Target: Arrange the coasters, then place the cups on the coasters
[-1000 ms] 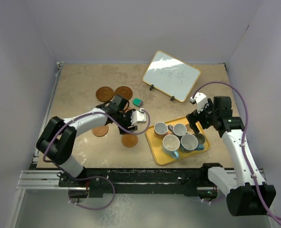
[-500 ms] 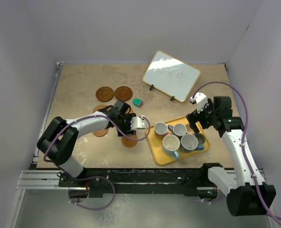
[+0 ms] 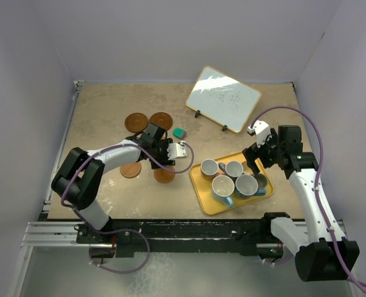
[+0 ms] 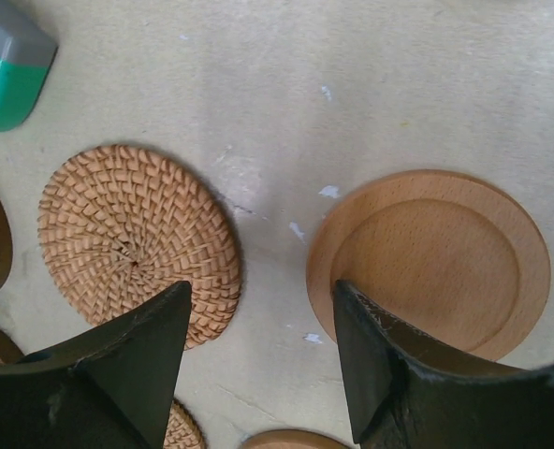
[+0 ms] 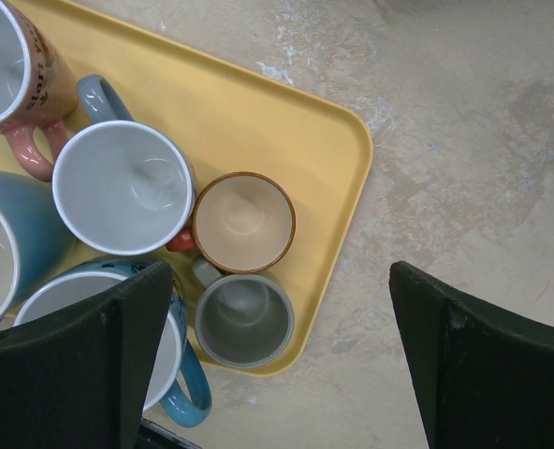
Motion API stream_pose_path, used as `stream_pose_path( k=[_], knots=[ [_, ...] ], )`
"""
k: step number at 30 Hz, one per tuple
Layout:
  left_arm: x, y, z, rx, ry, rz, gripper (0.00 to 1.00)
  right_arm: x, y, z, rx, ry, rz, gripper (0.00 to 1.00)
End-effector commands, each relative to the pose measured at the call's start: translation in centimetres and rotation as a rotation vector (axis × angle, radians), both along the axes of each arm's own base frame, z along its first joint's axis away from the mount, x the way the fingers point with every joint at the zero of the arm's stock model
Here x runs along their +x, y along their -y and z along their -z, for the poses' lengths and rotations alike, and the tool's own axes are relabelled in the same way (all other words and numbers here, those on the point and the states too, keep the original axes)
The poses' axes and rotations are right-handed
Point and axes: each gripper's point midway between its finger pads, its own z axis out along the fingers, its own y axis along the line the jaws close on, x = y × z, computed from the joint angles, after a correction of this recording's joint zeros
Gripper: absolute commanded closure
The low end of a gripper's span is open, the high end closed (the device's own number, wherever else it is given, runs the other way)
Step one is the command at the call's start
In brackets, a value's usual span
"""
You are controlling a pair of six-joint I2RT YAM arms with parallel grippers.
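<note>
The left pincer [image 4: 260,295], spread and empty, has shifted toward the far side. A woven coaster [image 4: 137,243] lies to its left and a smooth coaster [image 4: 436,257] to its right. Below the spread right pincer [image 5: 279,276], the yellow tray [image 5: 258,103] holds six cups [image 5: 123,187].

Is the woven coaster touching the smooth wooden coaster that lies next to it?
Apart. The left wrist view looks down at a slant and shows a strip of bare table between the woven coaster and the smooth wooden coaster.

overhead wide, wrists close downward, cups [image 3: 223,185] [image 5: 123,187] shared
</note>
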Motion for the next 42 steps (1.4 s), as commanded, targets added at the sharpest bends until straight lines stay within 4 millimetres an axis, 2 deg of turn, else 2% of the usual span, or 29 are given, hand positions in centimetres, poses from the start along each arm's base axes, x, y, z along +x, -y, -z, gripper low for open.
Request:
stream_pose_path(
  k=[1, 15, 24, 28, 32, 38, 42],
  knots=[
    [1.5, -1.4, 0.8, 0.057, 0.02, -0.036, 0.41, -0.2, -0.2, 0.2, -0.001, -0.01, -0.017, 0.0],
    [1.0, -3.4, 1.5, 0.111, -0.024, -0.017, 0.41, -0.2, -0.2, 0.2, 0.001, -0.011, -0.019, 0.0],
    [0.8, -3.1, 0.9, 0.093, -0.037, -0.015, 0.41, -0.2, -0.2, 0.1, 0.003, -0.008, -0.016, 0.0],
    [1.1, -2.1, -0.5, 0.037, -0.03, -0.024, 0.41, -0.1, -0.2, 0.1, 0.002, -0.007, -0.011, 0.0],
    [2.0, -0.5, -2.8, -0.057, -0.016, -0.056, 0.41, 0.0, -0.1, -0.1, 0.003, 0.003, -0.001, 0.0],
    [2.5, 2.1, -6.9, -0.218, 0.016, -0.05, 0.4, 0.4, -0.4, -1.9, 0.027, 0.069, 0.01, 0.0],
    [2.8, 2.9, -9.3, -0.299, 0.052, -0.074, 0.37, 0.1, -0.6, -3.0, 0.031, 0.08, -0.013, 0.0]
  ],
)
